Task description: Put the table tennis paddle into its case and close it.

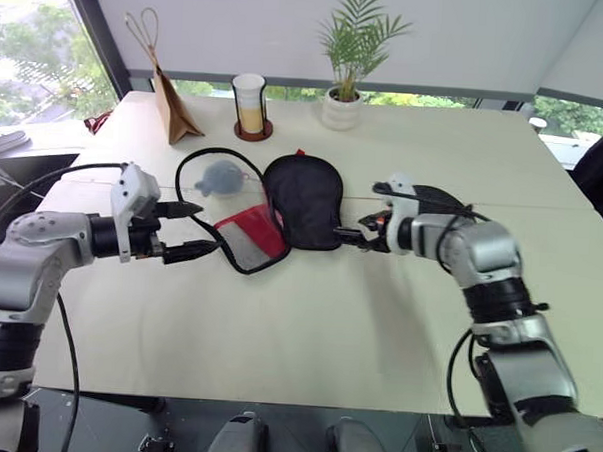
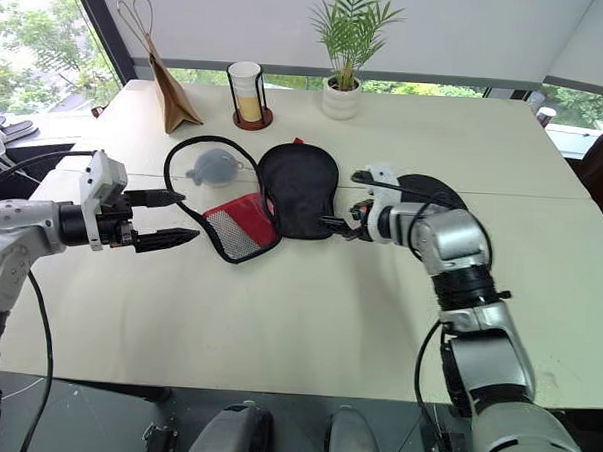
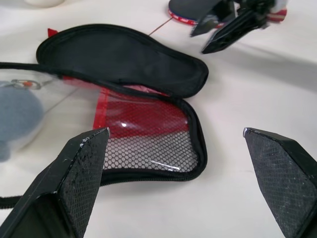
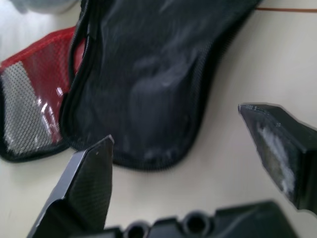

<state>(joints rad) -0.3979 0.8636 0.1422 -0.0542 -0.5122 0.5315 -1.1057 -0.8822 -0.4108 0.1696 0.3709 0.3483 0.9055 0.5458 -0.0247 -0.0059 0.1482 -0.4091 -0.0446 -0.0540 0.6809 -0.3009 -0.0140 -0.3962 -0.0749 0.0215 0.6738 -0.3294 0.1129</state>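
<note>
A black fabric case lies unzipped and spread flat at the middle of a pale tabletop, its red panel and mesh pocket folded out toward the robot's left, a grey-blue fluffy ball resting beside it inside the strap loop. The table tennis paddle lies on the tabletop to the right of the case, partly hidden behind the right arm. The right end effector, fingers apart and empty, hovers at the case's near right edge. The left end effector, also spread wide and empty, hangs just left of the mesh pocket. A paper bag, a cup and a potted plant stand along the far edge.
</note>
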